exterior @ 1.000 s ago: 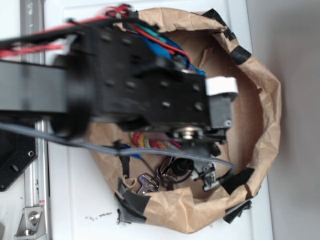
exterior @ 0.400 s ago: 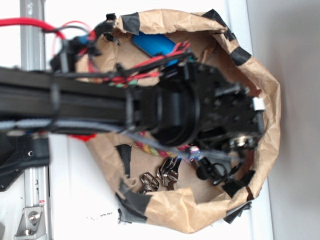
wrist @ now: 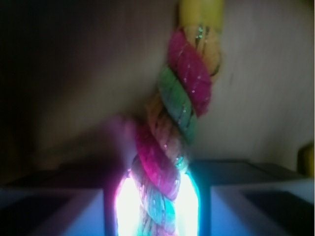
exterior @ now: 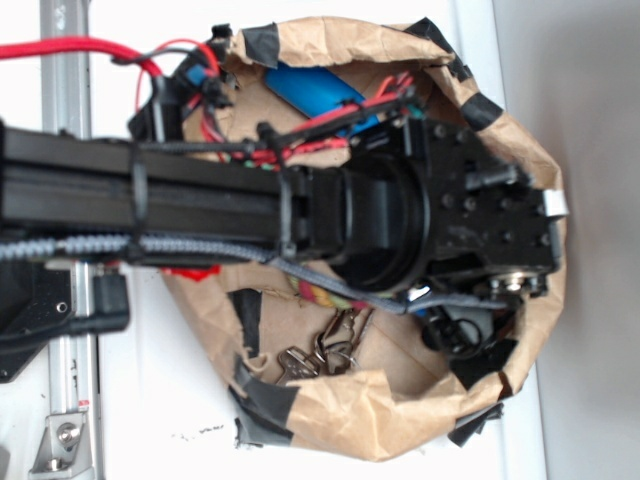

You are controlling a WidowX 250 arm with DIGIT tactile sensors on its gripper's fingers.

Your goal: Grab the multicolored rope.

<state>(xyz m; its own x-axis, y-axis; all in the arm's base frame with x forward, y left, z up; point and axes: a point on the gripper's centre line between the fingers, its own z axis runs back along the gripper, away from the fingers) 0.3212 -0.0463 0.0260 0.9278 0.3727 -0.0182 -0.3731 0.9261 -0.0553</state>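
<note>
So the rope (wrist: 179,123) runs straight up between the end effector (wrist: 157,206) fingers, which sit close on either side, looks like a grip, probably to lift it. It's a chunky twist of pink, green and yellow strands with a yellow tip, lying in the crinkly brown paper bag (exterior: 520,160) beside a smooth blue bottle (exterior: 305,88).

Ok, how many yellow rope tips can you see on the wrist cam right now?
1: the yellow tip sits at top centre, capping the multicolored rope that runs down between the gripper fingers. Any other tip is out of view.

Taped brown paper bag (exterior: 520,180), blue bottle toy (exterior: 305,88), metal clips (exterior: 320,350)
</note>
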